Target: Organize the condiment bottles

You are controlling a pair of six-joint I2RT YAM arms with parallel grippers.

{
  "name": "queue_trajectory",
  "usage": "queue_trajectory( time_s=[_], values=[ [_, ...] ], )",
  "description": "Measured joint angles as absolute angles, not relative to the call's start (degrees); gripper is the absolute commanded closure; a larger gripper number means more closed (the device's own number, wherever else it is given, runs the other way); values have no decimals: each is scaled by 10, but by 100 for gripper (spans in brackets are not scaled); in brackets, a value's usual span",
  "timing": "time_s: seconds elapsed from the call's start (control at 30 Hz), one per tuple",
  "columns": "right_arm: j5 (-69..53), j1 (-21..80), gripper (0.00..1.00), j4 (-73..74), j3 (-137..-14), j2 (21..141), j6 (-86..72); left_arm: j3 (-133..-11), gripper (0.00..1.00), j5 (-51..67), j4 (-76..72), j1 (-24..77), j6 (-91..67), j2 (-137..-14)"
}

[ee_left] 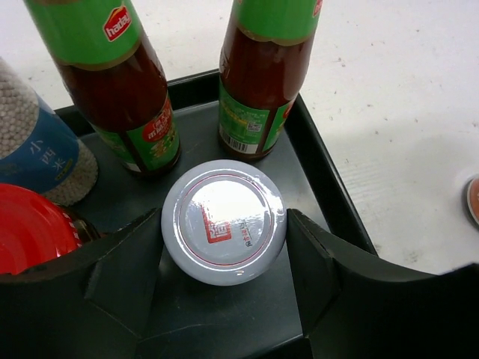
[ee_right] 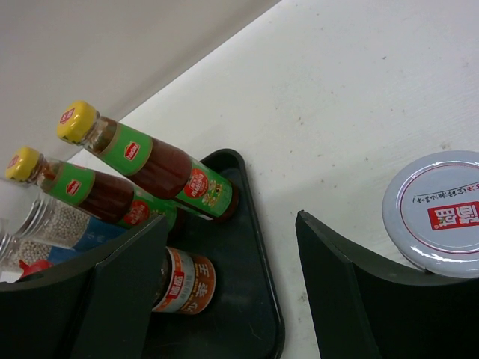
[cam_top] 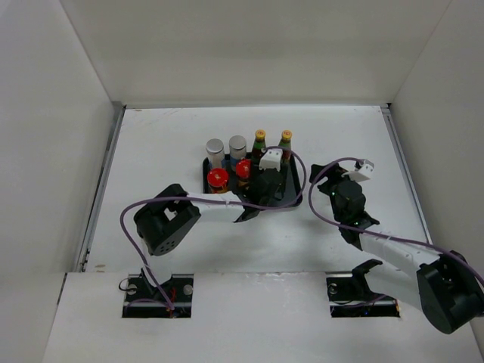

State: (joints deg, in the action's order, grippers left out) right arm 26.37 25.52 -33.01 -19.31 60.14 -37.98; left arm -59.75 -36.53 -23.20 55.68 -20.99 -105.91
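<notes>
While the left gripper [ee_left: 224,228] has its jaws about half open and snug against both sides of a white-lidded jar [ee_left: 223,221] standing on the black tray [ee_left: 329,191], there's not much room to play with. Two slim bottles [ee_left: 123,82] stand just behind it and a red-lidded jar [ee_left: 30,228] sits right by the left finger. A wide release or a sloppy pull-out could probably clip one, and those tall bottles look easy to topple.

The right gripper [ee_right: 228,247] is wide open and holding nothing. The second white-lidded jar [ee_right: 441,213] is out on the table [ee_right: 359,97] beside its finger, not between the fingers, so closing now would likely just shove it.

Readable stuff: "haday" on the bottles' green labels, and Chinese on the blue label of the grey-topped jar [ee_left: 41,153]. Both white lids have red Chinese stamps, too small to make out.
</notes>
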Motion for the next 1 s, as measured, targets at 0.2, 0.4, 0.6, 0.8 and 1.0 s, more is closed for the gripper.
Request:
queue_trajectory(
  time_s=[0.2,0.4,0.6,0.8,1.0],
  values=[
    [263,255,24,-330,-193,605,-380,-570,58,-369,-243,555,-213,-1040],
    [263,255,23,-330,-193,605,-380,-552,54,-375,-233,555,-220,-1022],
    [263,256,15,-330,-193,605,-380,-551,25,-383,-224,557,-225,-1018],
    [263,256,18,-329,-194,604,-377,-551,13,-385,-226,571,-227,-1016],
    [259,260,62,-297,-207,580,-372,-553,19,-369,-253,592,-211,-997]
  ],
)
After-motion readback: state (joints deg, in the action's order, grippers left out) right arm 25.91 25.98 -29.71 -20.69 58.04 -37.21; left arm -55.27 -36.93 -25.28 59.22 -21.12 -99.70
